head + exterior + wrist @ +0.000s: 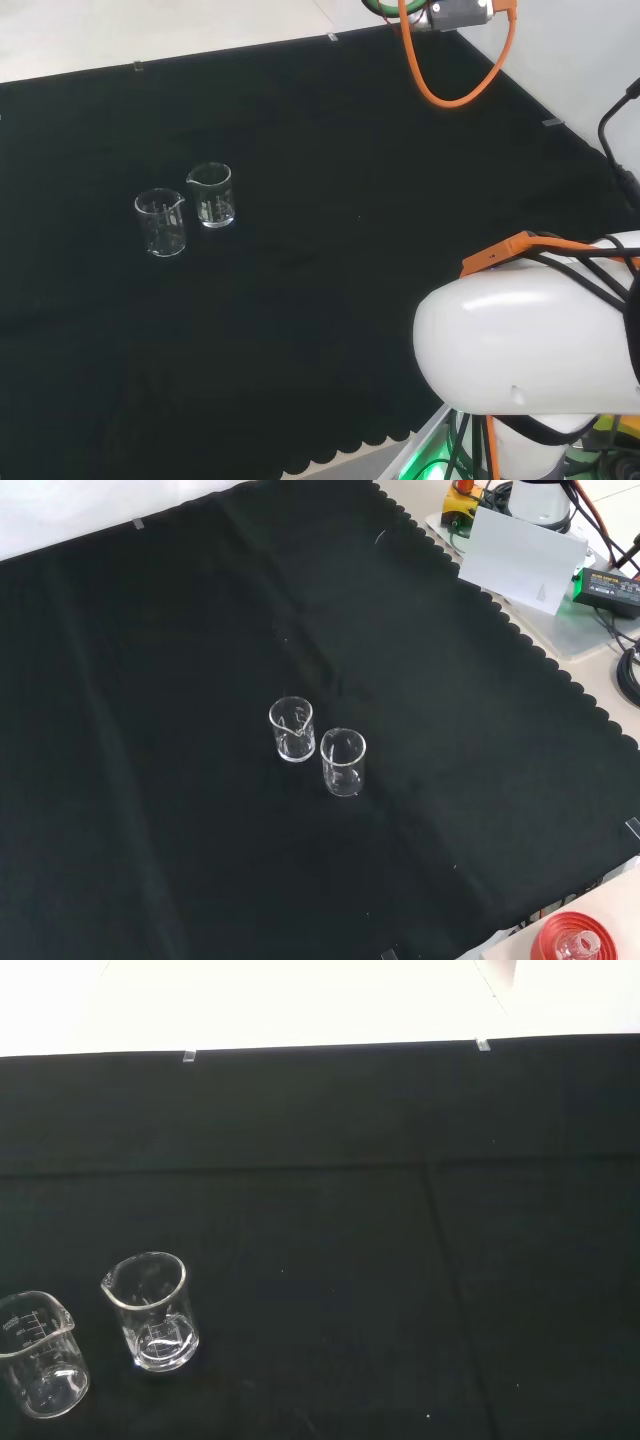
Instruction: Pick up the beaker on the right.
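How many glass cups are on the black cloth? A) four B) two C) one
B: two clear beakers stand upright close together on the cloth, one to the left in the head view and the other just right of it.

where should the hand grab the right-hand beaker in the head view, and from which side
Take the right beaker round its straight side wall, at about mid-height. It stands upright and close beside the other beaker, which is to its left and nearer in the head view. So probably come from its free right side, thumb and fingers wrapping the wall.
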